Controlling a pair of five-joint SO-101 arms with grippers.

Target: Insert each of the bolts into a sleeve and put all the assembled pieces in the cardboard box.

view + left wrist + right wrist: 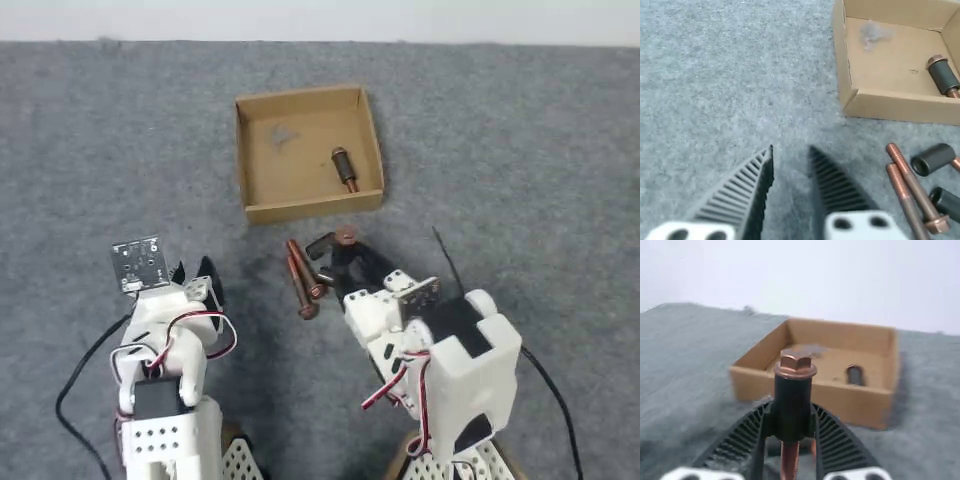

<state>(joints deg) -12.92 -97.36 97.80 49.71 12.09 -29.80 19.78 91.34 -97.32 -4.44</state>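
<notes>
Two loose bolts (301, 281) are seen side by side on the grey surface (520, 150), just on the near side of the cardboard box (315, 207) and between the two arms. Two dark sleeves (932, 159) are laid just right of them. One assembled piece (344, 167) is found inside the box, in its right part. The right end effector (790, 412) is clamped on a second assembled piece (791, 395), which is held upright with the copper head on top, before the near wall of the box. The left end effector (791, 150) is seen with its fingers apart and nothing between them, over the surface left of the bolts.
</notes>
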